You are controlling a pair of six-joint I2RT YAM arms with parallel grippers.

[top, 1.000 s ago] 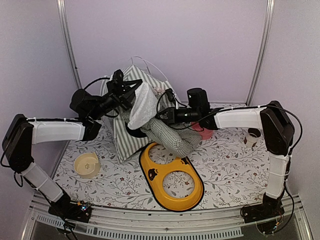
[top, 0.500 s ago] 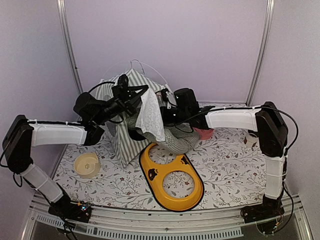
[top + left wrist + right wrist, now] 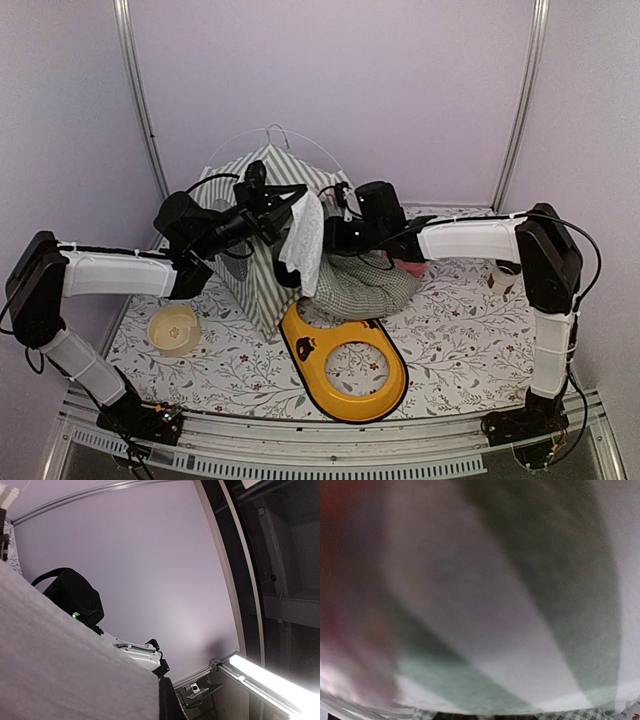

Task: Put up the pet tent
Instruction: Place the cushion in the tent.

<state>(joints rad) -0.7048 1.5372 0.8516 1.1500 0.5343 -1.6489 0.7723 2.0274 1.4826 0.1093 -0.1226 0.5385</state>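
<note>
The pet tent (image 3: 250,250) stands upright at the back left, green-and-white striped, with thin white poles (image 3: 285,135) arching over its top. My left gripper (image 3: 288,200) is shut on the white mesh door flap (image 3: 305,240) and holds it up. In the left wrist view the flap (image 3: 60,670) fills the lower left beside one dark finger (image 3: 169,707). My right gripper (image 3: 332,232) is at the tent opening above the green-checked cushion (image 3: 368,285), its tips hidden behind the flap. The right wrist view shows only blurred striped fabric (image 3: 485,630) pressed close.
A yellow two-hole feeder tray (image 3: 345,385) lies in front of the cushion. A beige bowl (image 3: 173,328) sits at the left, a pink object (image 3: 408,266) behind the cushion, and a white cup (image 3: 505,272) at the right.
The tent still stands about as tall. My left gripper has lowered the flap a little. My right gripper has stayed at the opening, and the cushion has shifted back off the yellow tray.
</note>
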